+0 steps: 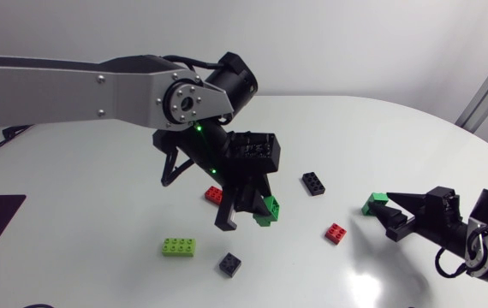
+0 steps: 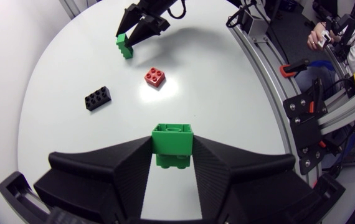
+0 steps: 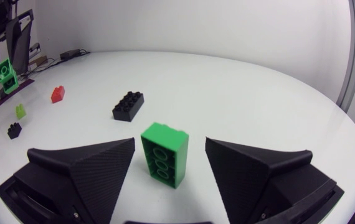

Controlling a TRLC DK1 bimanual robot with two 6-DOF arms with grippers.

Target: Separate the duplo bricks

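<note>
Green brick [image 2: 172,138] sits pinched between the two fingers of the left gripper [image 2: 172,149], near the middle of the white table [image 1: 98,197]. A second green brick [image 3: 164,155] stands on its short end between the wide-spread fingers of the right gripper [image 3: 169,149], touching neither. A black brick [image 1: 314,183] and a red brick [image 1: 336,233] lie between the grippers.

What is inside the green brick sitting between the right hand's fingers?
The green brick shows its hollow underside to the right wrist view: three round tubes in a row inside thin walls. Its studded top faces away, so the studs cannot be seen.
</note>
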